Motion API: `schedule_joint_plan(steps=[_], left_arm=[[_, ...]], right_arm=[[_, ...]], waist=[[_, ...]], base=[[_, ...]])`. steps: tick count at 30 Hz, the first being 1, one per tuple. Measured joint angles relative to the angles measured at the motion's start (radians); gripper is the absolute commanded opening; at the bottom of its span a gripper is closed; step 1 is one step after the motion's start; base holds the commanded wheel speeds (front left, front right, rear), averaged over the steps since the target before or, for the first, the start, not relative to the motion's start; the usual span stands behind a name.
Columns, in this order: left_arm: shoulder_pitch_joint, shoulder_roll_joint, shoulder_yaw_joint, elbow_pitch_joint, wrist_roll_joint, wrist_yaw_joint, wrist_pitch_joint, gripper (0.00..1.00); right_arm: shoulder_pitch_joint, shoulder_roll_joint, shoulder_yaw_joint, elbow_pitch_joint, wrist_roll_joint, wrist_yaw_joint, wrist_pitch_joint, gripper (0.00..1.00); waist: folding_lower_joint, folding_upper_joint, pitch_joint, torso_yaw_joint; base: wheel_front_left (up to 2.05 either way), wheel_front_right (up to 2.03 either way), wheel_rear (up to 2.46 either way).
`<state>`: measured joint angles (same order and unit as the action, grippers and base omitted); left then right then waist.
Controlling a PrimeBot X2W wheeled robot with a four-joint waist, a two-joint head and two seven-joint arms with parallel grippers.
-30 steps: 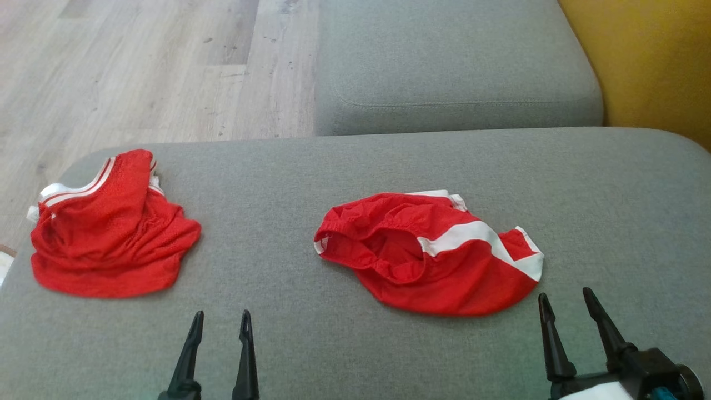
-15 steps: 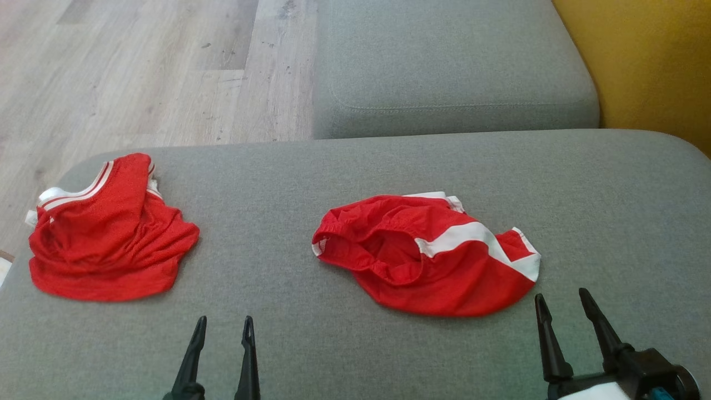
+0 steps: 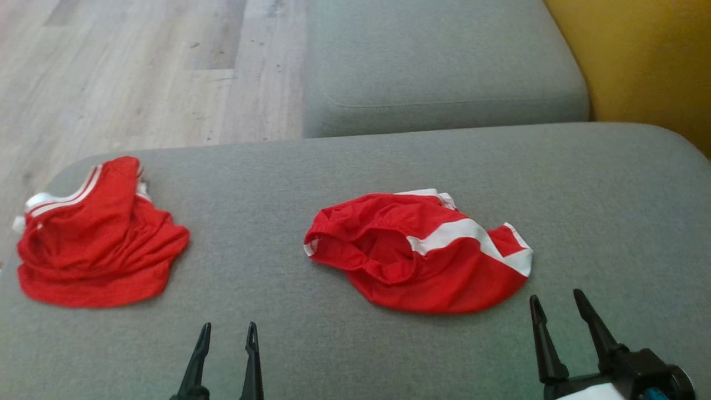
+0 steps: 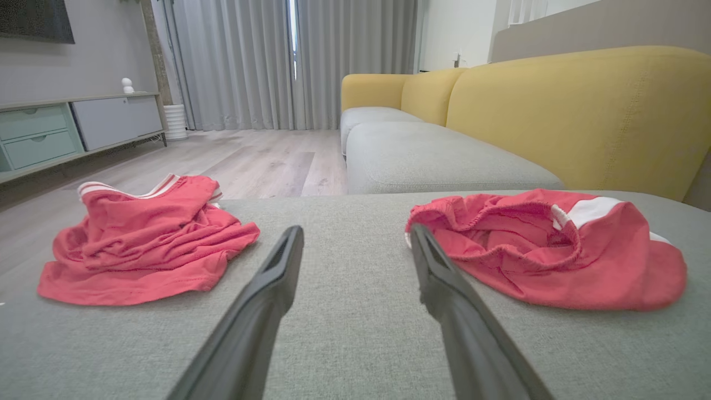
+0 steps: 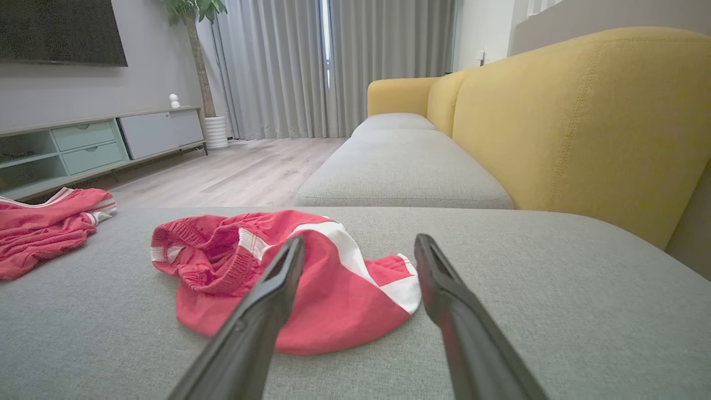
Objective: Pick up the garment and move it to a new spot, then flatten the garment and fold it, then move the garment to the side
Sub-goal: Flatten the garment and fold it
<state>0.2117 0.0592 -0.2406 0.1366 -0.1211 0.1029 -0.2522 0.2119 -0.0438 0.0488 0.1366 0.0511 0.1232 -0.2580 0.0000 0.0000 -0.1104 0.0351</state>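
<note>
A: Two red garments lie on the grey cushion. Which one is the job?

B: Most likely the shorts, crumpled at the cushion's middle. The waistband gapes toward its left side and the white stripe lies toward its right. Nothing touches them, so the pick-up has not begun.

A: And the tools?

B: The left tool hovers over the cushion's near edge, fingers spread, nothing between them. The right tool hangs over the same edge, further right. It is also spread and empty, its tips just short of the striped hem.

A: Why set up that way?

B: It reads as a ready stance, with one tool at each flank of the shorts and jaws wide enough to take a bunched fold. The left one seems set to go first.

A: Anything in the way?

B: A red top with white trim sits heaped at the cushion's left edge, well apart from the shorts. It narrows the free room there, so the bare stretch on the cushion's right half looks the safer new spot. Past the cushion's far edge come a second grey seat and wooden floor. A yellow backrest rises off its far right corner. The thin cloth may drag rather than lift cleanly.
</note>
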Motion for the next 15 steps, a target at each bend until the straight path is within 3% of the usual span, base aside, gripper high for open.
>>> schedule_joint_plan(steps=[5,13,15], left_arm=[[-0.023,0.0,-0.034,0.025,-0.029,0.001,0.0,1.0],[-0.172,-0.001,-0.152,0.162,-0.092,-0.05,0.0,1.0],[-0.223,-0.002,-0.189,0.195,-0.152,-0.063,0.007,1.0]], right_arm=[[-0.001,0.0,0.005,-0.003,-0.009,0.0,0.0,1.0],[-0.016,0.0,0.018,-0.011,-0.021,0.0,0.0,1.0],[-0.027,0.0,0.021,-0.015,-0.023,0.0,0.0,1.0]], waist=[[0.0,0.0,0.016,-0.041],[0.0001,0.0,0.067,-0.116],[0.0001,0.0,0.086,-0.132]], base=[[0.0,0.0,0.0],[0.0,0.0,0.0],[0.0,0.0,0.0]])
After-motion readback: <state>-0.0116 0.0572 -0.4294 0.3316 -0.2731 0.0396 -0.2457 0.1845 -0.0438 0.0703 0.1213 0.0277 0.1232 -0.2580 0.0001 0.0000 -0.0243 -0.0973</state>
